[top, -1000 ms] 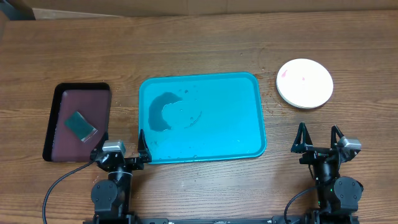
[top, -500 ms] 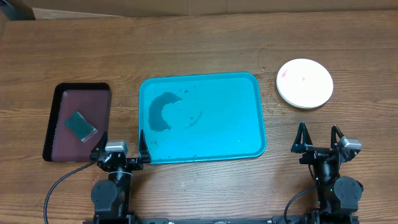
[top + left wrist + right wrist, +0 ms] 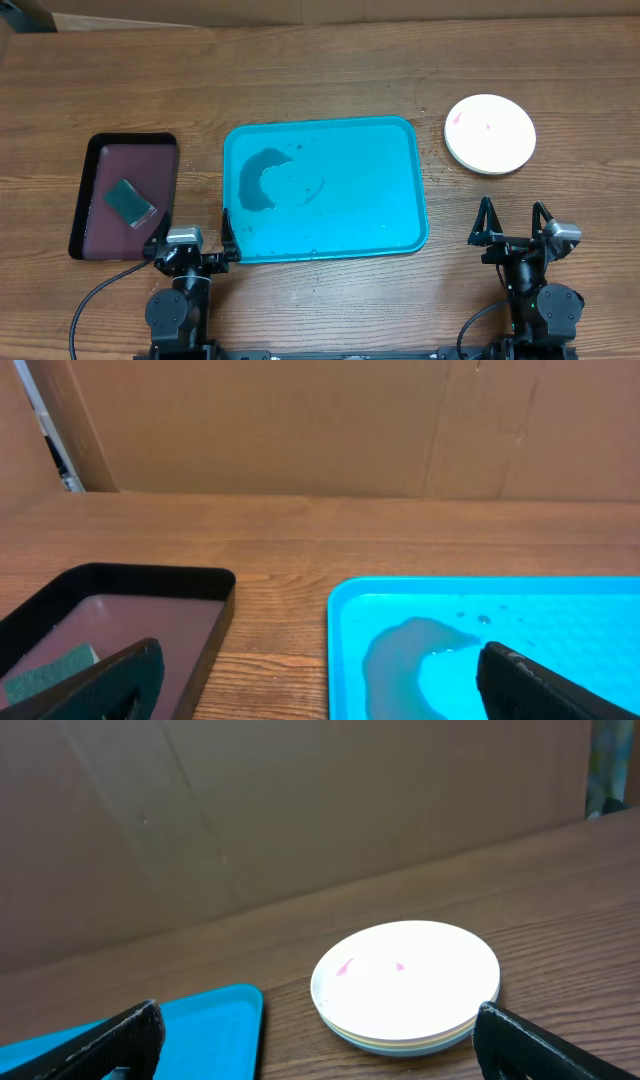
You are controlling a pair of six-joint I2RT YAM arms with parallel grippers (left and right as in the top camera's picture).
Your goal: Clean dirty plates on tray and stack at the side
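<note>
The plates [image 3: 490,134] are sitting stacked, white one uppermost and showing pink smears, near the table [image 3: 330,80]'s right edge, just off the tray [image 3: 370,200]'s far right corner. A murky puddle [image 3: 255,182] is pooling by the tray's left rim. The left gripper [image 3: 190,228] and right gripper [image 3: 513,210] are waiting wide open and empty at the near edge. The left one is spanning the gap to the black tray [image 3: 135,137], which is holding a sponge [image 3: 129,202].

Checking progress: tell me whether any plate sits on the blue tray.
No, the blue tray holds only a wet puddle; the plates are stacked on the table to its right.
</note>
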